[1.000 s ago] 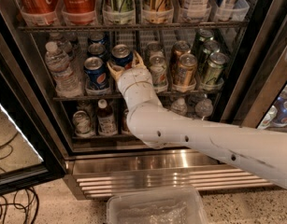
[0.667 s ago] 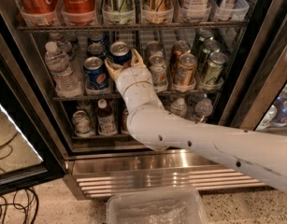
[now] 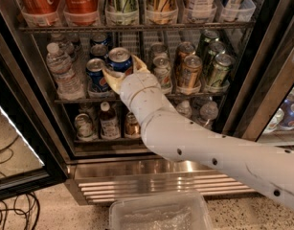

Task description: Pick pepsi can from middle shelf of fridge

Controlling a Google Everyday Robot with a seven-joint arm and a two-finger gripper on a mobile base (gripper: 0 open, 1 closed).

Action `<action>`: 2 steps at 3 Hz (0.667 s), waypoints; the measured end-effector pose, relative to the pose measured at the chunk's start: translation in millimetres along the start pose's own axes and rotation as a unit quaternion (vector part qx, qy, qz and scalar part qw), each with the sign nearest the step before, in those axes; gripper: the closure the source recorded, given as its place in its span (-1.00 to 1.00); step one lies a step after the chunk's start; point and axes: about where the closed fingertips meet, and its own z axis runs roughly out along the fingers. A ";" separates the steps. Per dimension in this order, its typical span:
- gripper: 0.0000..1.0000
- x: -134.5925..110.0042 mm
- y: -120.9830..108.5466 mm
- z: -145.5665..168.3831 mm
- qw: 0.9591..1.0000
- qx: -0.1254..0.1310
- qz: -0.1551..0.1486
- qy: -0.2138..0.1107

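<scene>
Pepsi can (image 3: pixel 119 60): left-centre of the frame, at the front of the middle shelf (image 3: pixel 70 100), with its silver top tilted toward the camera. Its base is hidden, so whether it is clear of the rack cannot be told.
Gripper (image 3: pixel 122 68): at the can, with the tan fingers (image 3: pixel 111 82) pressed against its left and right sides, pinching it.
Grip risk: the can sits tilted in the hold. It is judged liable to pivot or slip out if it is withdrawn quickly.
Second pepsi can (image 3: pixel 95 75): just beside the held can, on its left, with the left finger close against it. A sideways move could drag or tip it.
Water bottle (image 3: pixel 60 71): further left, tall and narrow. It is likely to topple if the neighbouring can is pushed into it.
Silver-white can (image 3: pixel 162 70): just right of the wrist. A swing of the arm (image 3: pixel 194 143) to the right could knock it into the bronze-gold can (image 3: pixel 188 72).
Upper rack (image 3: pixel 151 28): directly above the held can. Too high a lift would strike the can top on the wire.
Shelf front edge: a low withdrawal could catch the can base on the lane trays and pry it loose.
Fridge (image 3: pixel 261 80): the arm enters from the lower right, so a wide retreat could brush the black door frame.
Plastic tub (image 3: pixel 158 214): bottom centre, on the floor. A dropped can would fall toward it or onto the steel base.
</scene>
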 end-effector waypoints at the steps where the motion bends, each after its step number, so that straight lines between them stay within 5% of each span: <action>1: 1.00 -2.9 22.7 -19.2 0.998 -0.051 0.019 0.023; 2: 1.00 6.2 34.5 -37.2 0.995 -0.095 0.037 0.023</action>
